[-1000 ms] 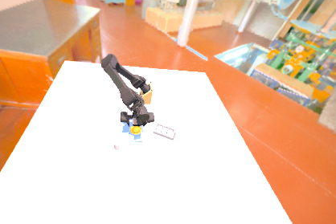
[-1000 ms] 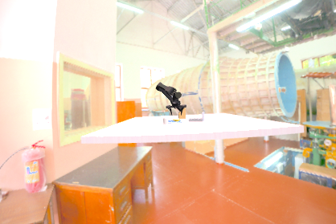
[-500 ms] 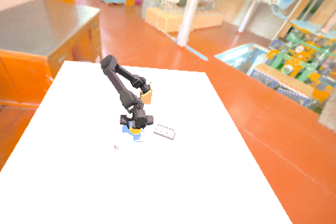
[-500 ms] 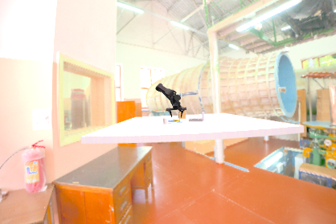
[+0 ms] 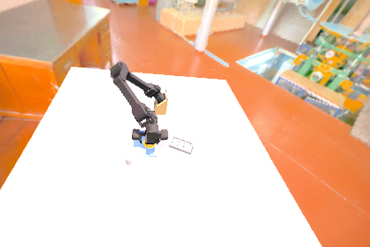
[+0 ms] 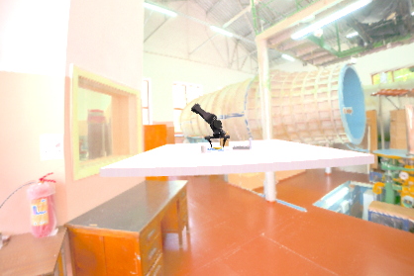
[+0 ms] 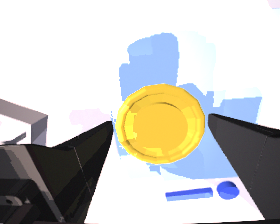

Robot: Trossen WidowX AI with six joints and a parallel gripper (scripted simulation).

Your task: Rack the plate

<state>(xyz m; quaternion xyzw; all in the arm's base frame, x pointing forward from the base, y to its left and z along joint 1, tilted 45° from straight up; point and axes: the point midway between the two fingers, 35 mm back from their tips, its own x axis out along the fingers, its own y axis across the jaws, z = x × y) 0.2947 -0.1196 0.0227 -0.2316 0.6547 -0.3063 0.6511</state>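
The yellow round plate [image 7: 161,127] lies flat, face up; in the top view it shows only partly [image 5: 149,145] under the gripper. My gripper [image 7: 159,122] [image 5: 150,139] [image 6: 218,146] is open and empty, pointing down over the plate. In the wrist view its fingertips stand on the plate's left and right sides, with narrow gaps. Their exact height above the table cannot be told. The grey dish rack [image 5: 181,150] [image 6: 242,148] [image 7: 39,131] stands beside the plate, at the left edge of the wrist view, with only a corner showing there.
A white cylinder [image 5: 129,161] [image 6: 203,148] stands on the plate's other side from the rack. A blue bar [image 7: 188,194] and a blue disc [image 7: 228,190] lie near the plate. Pale blue patches [image 7: 153,65] surround the plate. A tan block [image 5: 160,107] stands near the arm.
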